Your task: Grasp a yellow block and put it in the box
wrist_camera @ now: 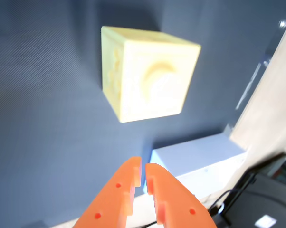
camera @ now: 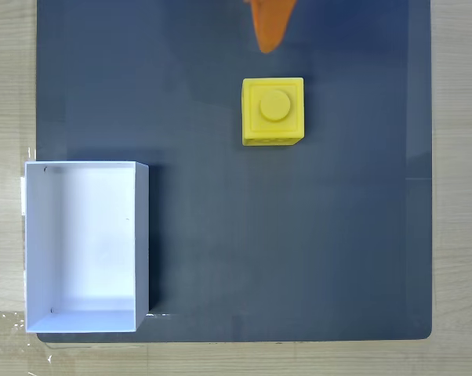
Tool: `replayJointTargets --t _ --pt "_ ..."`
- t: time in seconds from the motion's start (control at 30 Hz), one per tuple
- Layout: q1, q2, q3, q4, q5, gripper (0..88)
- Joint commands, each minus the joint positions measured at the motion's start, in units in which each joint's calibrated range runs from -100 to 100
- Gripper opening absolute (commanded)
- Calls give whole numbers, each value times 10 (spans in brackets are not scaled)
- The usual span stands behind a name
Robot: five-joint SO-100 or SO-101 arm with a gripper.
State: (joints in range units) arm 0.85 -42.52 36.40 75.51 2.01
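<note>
In the fixed view, the box (camera: 85,244) is sitting at the lower left corner of the dark mat (camera: 299,258), overhanging its left edge, its white floor lying bare. Further right, the yellow block (camera: 273,111) is resting stud-up near the mat's top edge, well apart from the box. Just above it the orange gripper (camera: 266,47) is reaching in from the top edge, not touching the block. Nothing is being held; grasping, carrying and dropping are all left to do. The wrist view is showing what the fixed view is not: the gripper (wrist_camera: 143,164) fingertips are standing nearly together, only a narrow slit between them.
</note>
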Motion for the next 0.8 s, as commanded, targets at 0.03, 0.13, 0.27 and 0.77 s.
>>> replayJointTargets --t 0.03,0.13,0.27,0.77 --pt "-12 129 -238 105 -1 19" --pt "-9 204 -337 166 -1 21" --pt "-4 281 -421 230 -1 121" --pt "16 429 -374 241 4 519"
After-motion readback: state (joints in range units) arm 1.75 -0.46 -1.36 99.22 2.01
